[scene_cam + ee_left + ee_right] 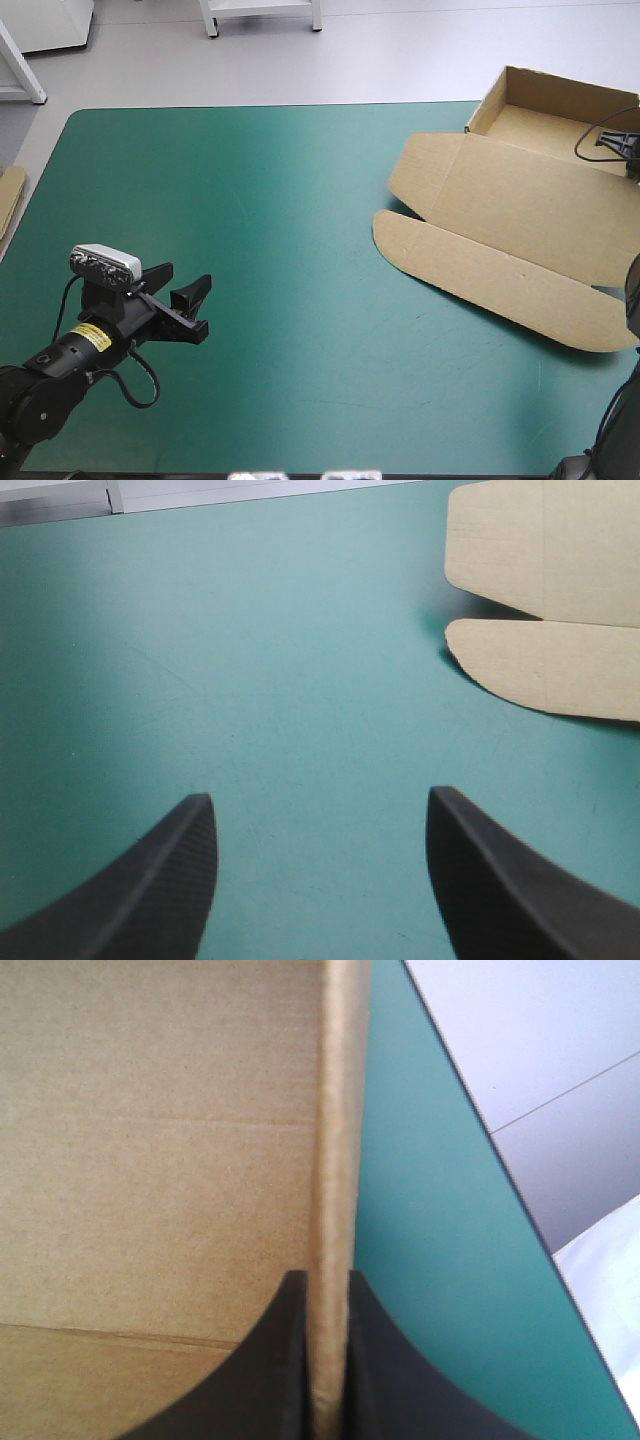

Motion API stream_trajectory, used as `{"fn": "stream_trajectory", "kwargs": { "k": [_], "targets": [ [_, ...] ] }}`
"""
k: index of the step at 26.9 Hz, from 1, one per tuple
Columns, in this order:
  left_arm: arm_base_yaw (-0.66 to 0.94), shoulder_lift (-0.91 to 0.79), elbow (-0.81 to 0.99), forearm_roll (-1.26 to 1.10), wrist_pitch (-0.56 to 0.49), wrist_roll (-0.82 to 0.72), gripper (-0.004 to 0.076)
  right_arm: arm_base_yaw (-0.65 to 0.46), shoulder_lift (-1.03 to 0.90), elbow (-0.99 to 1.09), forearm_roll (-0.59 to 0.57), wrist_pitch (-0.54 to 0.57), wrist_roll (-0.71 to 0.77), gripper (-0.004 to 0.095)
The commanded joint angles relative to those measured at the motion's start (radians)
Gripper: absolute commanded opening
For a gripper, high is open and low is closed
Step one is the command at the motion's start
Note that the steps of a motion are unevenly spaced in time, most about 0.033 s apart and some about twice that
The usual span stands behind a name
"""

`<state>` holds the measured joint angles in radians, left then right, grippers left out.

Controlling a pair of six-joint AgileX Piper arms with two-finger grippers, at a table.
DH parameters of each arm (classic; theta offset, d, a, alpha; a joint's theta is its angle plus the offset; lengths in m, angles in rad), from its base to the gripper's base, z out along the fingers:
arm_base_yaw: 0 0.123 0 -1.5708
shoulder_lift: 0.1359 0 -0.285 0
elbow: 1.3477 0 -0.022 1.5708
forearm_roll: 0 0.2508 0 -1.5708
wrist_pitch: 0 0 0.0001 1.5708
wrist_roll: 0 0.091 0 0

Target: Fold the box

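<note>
The brown box (500,220) lies at the table's right side as an open tray (555,110) with raised walls, its lid and rounded flaps flat on the teal-green cover. My right gripper (325,1278) is shut on one upright tray wall (340,1110), the board pinched between its black fingers; in the high view it shows only partly at the right edge (625,150). My left gripper (187,277) hovers open near the front left, far from the box. Ahead of it (320,798) is bare cover, with the box flaps (550,670) well ahead and to one side.
An edge of more brown board (8,195) shows at the table's left edge. The teal-green cover (300,230) stretches between the left gripper and the box. The table's edge (480,1130) runs close beside the gripped wall.
</note>
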<state>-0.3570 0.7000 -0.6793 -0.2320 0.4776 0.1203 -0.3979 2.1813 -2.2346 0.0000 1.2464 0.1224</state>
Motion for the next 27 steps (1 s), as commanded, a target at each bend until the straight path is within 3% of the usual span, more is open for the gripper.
{"fn": "stream_trajectory", "kwargs": {
  "k": [1,8,21,22,24,25,26,27],
  "targets": [
    [-0.003,-0.002,-0.025,-0.009,-0.076,0.000,0.0440,-0.056,-0.081,-0.029,0.000,0.002,0.009,-0.0003],
    [-0.003,-0.002,-0.025,-0.009,-0.083,0.000,0.0440,-0.135,-0.081,0.038,0.032,0.002,0.014,-0.0003],
    [-0.003,-0.002,-0.025,-0.014,-0.083,0.000,0.0439,-0.137,-0.082,0.119,0.050,0.001,-0.001,0.0011],
    [-0.003,-0.002,-0.025,-0.014,-0.083,0.000,0.0439,-0.137,-0.082,0.119,0.057,0.001,-0.003,0.0037],
    [-0.003,-0.002,-0.025,-0.014,-0.083,0.000,0.0438,-0.137,-0.084,0.119,0.061,0.001,-0.003,0.0181],
    [-0.003,-0.002,-0.025,-0.014,-0.083,0.000,0.0438,-0.137,-0.093,0.119,0.061,0.001,-0.003,0.0331],
    [-0.003,-0.002,-0.025,-0.014,-0.083,0.000,0.0438,-0.137,-0.096,0.119,0.061,0.001,-0.003,0.0393],
    [-0.003,-0.002,-0.025,-0.014,-0.081,0.000,0.0438,-0.137,-0.104,0.115,0.054,0.001,-0.003,0.0519]
  ]
}}
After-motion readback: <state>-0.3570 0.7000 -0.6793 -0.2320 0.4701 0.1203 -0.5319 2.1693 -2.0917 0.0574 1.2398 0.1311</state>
